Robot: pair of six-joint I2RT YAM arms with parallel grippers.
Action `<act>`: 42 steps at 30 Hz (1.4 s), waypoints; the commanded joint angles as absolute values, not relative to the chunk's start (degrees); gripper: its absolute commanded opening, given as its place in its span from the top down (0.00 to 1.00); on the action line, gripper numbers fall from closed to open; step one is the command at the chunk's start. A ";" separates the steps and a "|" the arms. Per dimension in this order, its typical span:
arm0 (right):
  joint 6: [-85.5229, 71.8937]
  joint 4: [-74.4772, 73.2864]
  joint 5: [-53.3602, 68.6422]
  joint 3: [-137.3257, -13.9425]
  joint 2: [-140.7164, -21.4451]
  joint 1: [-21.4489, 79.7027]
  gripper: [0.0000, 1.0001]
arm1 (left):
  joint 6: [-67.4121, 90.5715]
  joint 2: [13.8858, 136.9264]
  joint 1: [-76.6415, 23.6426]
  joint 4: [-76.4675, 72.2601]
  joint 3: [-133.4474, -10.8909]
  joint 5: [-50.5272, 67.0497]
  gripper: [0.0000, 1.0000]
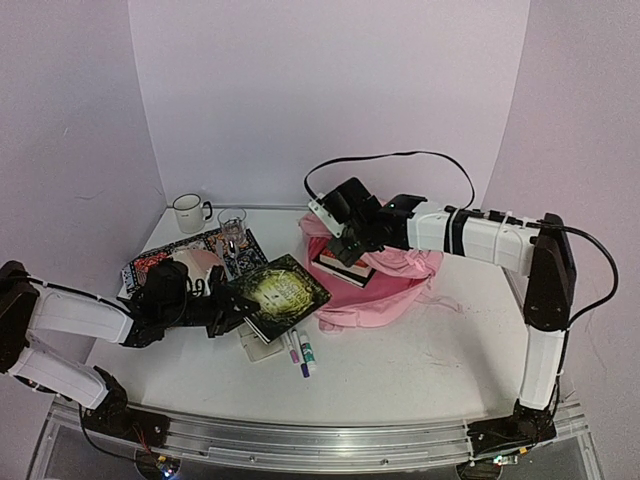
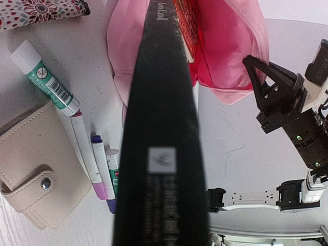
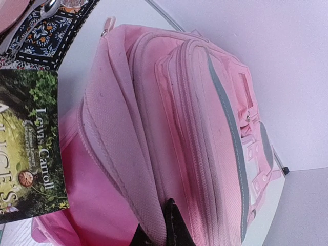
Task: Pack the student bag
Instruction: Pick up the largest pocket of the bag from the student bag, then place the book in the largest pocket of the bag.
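The student bag lies right of the table's centre, a large pink backpack with its mouth toward the left. A red-edged book sits in that mouth. My right gripper is at the bag's upper rim. In the right wrist view the black fingertips pinch the zip-edged flap of the bag. My left gripper is shut on a dark green Lewis Carroll book, held tilted just left of the bag. That book's dark spine fills the left wrist view and hides the jaws.
Under the held book lie a cream wallet, two markers and a glue stick. A white mug and a glass stand at the back left by a patterned mat.
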State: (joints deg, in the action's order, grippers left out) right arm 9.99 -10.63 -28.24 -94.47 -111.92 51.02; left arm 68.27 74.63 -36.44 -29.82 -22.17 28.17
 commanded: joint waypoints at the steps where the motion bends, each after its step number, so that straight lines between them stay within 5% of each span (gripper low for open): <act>1: 7.60 -9.49 -28.85 -97.72 -107.88 52.87 1.00 | 70.14 73.35 -37.66 -38.00 -27.06 26.45 1.00; 35: 1.90 -8.10 -19.35 -96.08 -103.59 55.90 1.00 | 76.11 116.69 -42.63 -57.63 -64.14 14.71 0.99; 38: 1.85 -8.09 -19.00 -96.24 -104.11 55.90 1.00 | 75.01 119.07 -42.94 -57.58 -66.42 12.61 0.94; 42: 1.75 -8.00 -18.61 -96.53 -104.68 55.91 1.00 | 72.62 121.58 -43.15 -57.38 -66.92 10.39 0.74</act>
State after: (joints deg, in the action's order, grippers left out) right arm 3.09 -12.82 -20.32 -95.18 -108.20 54.54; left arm 76.94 121.00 -42.98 -48.50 -63.03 14.86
